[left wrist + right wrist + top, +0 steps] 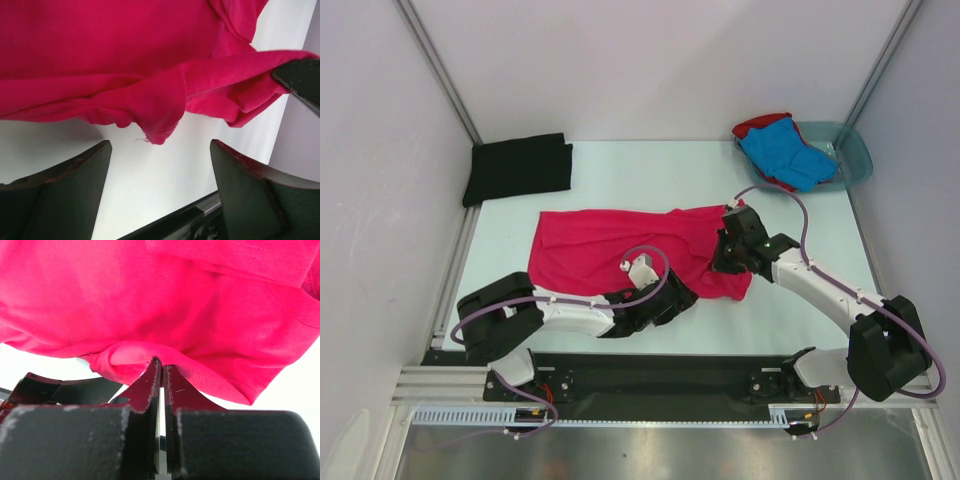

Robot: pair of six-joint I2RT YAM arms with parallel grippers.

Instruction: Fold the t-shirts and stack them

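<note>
1. Top external view: the pink t-shirt [620, 245] lay spread and slightly rumpled at the centre of the table [650, 175]. Its near edge was bunched at about 5 o'clock, where both arms met.
2. The black t-shirt [518, 168] sat folded at 10 o'clock. The blue t-shirt [790, 155] lay on the red t-shirt [760, 125], both heaped unfolded in the basin [860, 155] at 2 o'clock.
3. Step in hand, my read: setting up the first fold of the pink t-shirt with a two-point grip on its near-right edge. One shirt looked done, three to go.
4. Right tool [161, 365]: jaws pressed together, pinching a small fold of pink cloth at the edge. The cloth around the pinch appeared raised off the table.
5. Left tool [160, 150]: jaws spread wide, nothing held. A ragged hem corner hung just above the gap between its fingers [65, 190], touching neither as far as I could tell.
6. Left wrist view: one finger of the right tool showed at 3 o'clock, with cloth drawn out to it.
7. Next move calls for the left tool to advance until the hem corner sits well between the pads, then close. After that, both tools would open again, the left one first.
8. Risk: a shallow bite on that frayed corner would likely slip under tension.
</note>
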